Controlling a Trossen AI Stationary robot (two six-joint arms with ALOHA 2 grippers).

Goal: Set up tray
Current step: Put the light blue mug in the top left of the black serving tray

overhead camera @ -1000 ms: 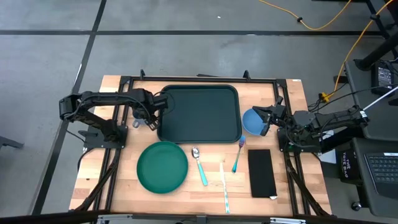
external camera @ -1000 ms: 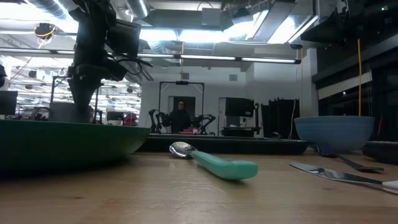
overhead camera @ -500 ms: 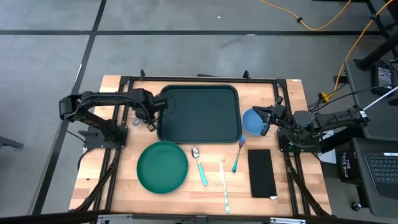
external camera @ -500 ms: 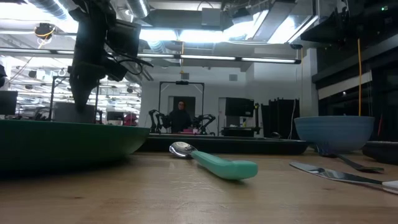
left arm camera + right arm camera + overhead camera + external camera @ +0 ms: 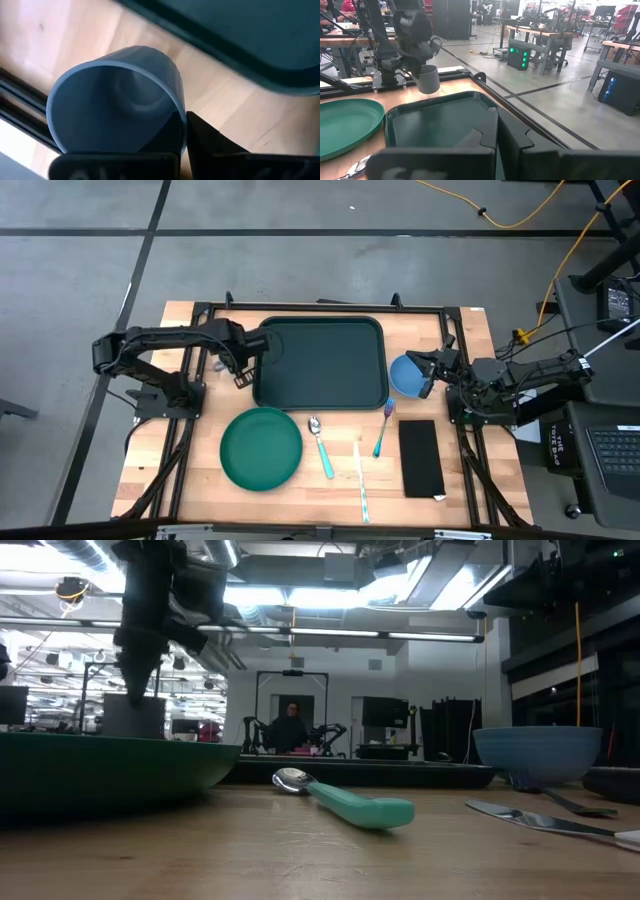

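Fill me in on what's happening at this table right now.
The left gripper holds a grey cup lifted off the wood beside the tray, its jaws pinching the cup's rim. The tray is empty. The right gripper is shut and empty, high above the blue bowl on the tray's other side. A green plate, spoon, fork and black napkin wait nearby.

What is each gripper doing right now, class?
Left gripper: shut on the grey cup, beside the tray.
Right gripper: high above the blue bowl; shut and empty.
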